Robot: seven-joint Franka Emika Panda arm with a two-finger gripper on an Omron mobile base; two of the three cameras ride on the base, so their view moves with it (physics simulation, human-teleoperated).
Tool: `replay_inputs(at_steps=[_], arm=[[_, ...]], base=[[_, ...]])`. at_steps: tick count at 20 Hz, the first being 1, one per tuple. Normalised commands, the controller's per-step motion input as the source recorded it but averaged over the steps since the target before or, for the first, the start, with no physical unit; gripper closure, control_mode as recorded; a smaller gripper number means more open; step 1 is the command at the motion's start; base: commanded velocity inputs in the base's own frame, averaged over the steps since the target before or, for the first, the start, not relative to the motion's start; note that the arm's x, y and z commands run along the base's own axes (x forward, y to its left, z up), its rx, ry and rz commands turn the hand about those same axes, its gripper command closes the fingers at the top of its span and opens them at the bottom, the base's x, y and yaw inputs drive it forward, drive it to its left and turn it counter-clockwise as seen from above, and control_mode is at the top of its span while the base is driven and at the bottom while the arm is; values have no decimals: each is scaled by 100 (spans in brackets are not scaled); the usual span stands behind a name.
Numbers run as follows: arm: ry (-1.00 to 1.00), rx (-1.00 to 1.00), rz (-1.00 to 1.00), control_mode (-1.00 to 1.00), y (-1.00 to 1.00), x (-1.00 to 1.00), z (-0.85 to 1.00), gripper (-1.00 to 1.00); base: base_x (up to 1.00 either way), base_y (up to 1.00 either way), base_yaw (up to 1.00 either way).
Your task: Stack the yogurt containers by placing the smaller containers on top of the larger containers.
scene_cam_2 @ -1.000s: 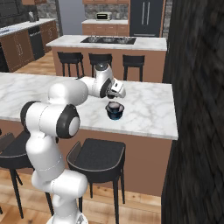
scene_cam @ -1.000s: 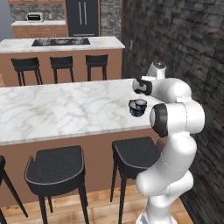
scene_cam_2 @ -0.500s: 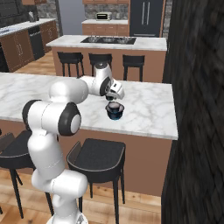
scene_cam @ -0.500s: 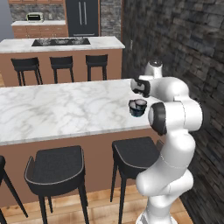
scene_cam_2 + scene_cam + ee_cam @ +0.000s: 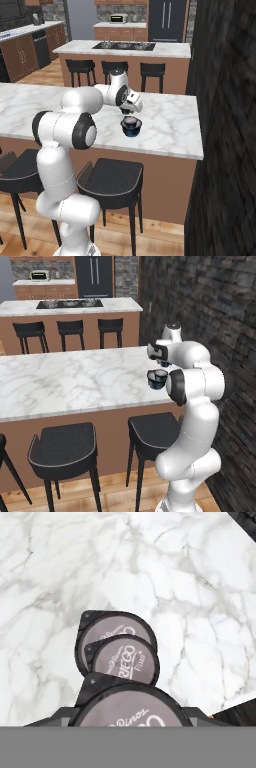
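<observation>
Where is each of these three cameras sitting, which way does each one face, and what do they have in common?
Left base view: behind the arm on its left, facing forward and down over the marble counter; the white arm rises at lower right, beside the small tub.
Right base view: behind the arm on its right, facing the same counter; the arm rises at lower left, gripper above the tub.
Hand view: on the hand, looking down the gripper at stacked dark lids on marble.
Shared: all three see the counter and the tub stack.

The arm (image 5: 192,406) is glossy white, built of rounded, bulging segments (almost like stacked balloons). Dark grey rings mark its joints. A small dark cap tops one joint.
</observation>
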Motion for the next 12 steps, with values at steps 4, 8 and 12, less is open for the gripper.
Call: replay_inputs(at_steps=[4, 8, 12], arm=[[0, 0, 0, -100, 0, 1, 0, 100], [0, 0, 0, -100, 0, 11, -3, 100], [0, 0, 0, -100, 0, 8, -6, 100]], base=[[0, 0, 0], [0, 0, 0], [0, 0, 0]])
